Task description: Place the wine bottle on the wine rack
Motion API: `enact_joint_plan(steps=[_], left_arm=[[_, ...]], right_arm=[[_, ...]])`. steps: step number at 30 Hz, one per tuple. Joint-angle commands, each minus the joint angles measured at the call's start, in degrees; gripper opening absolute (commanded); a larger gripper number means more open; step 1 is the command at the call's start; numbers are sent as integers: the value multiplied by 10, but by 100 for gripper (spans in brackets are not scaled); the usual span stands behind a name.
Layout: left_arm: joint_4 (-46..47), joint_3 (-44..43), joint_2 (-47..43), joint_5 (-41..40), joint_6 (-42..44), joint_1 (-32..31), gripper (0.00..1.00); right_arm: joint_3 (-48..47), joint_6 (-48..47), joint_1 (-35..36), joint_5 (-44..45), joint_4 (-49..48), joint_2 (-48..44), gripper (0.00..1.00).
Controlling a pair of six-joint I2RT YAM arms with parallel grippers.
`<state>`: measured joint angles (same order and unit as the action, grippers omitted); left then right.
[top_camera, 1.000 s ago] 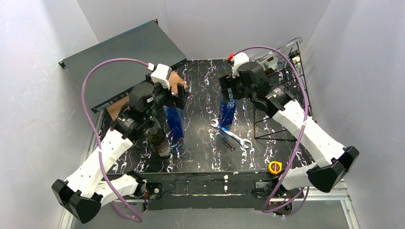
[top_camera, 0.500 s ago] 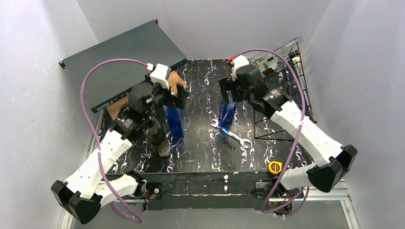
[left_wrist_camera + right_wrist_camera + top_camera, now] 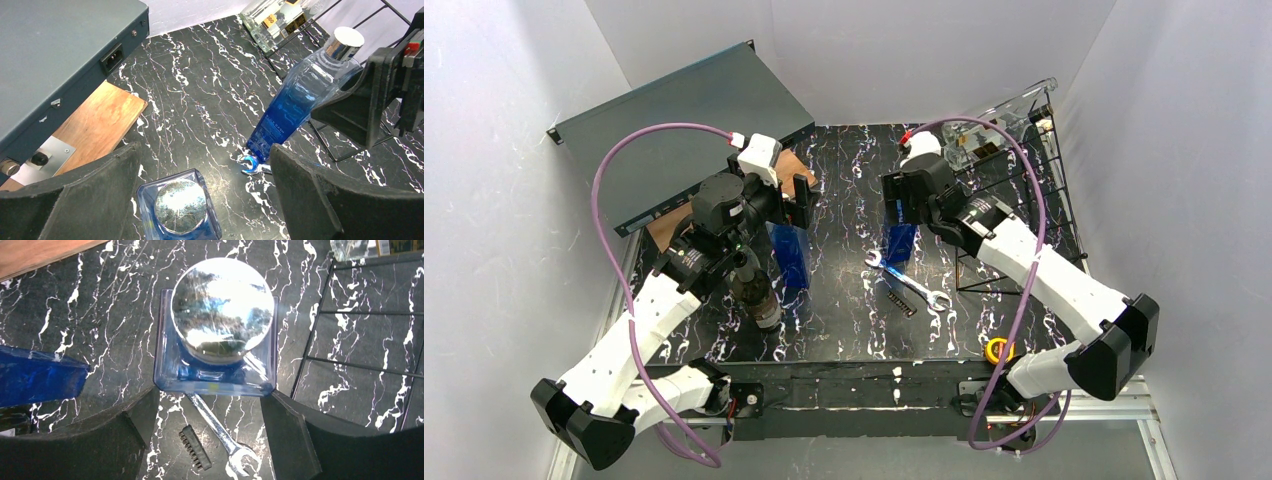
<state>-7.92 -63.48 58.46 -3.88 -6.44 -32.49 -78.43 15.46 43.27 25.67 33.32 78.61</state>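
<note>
Slippage threatens: the right tool (image 3: 209,394) straddles the wine bottle (image 3: 220,310) on the desk (image 3: 844,200) just left of the wine rack (image 3: 1042,170), grip unclear, so smooth glass could topple onto the wrench (image 3: 907,279). The left tool (image 3: 205,155) hangs open.

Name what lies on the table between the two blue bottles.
Mostly bare marbled tabletop separates the left blue bottle from the right blue bottle; only the wrench pokes in at the right one's base. The left wrist view shows it.
</note>
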Motion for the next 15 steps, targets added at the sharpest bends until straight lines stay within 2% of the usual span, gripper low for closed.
enact_joint_plan(steps=[1,5,15], left_arm=[[6,-16,-15,-1,0,-2,99],[6,-16,-11,-3,0,-2,99],[6,-16,-11,-1,1,-2,99]], right_arm=[[17,41,8,62,-49,-3,82],[21,63,11,89,-65,4,76],[30,70,12,101,-89,16,75]])
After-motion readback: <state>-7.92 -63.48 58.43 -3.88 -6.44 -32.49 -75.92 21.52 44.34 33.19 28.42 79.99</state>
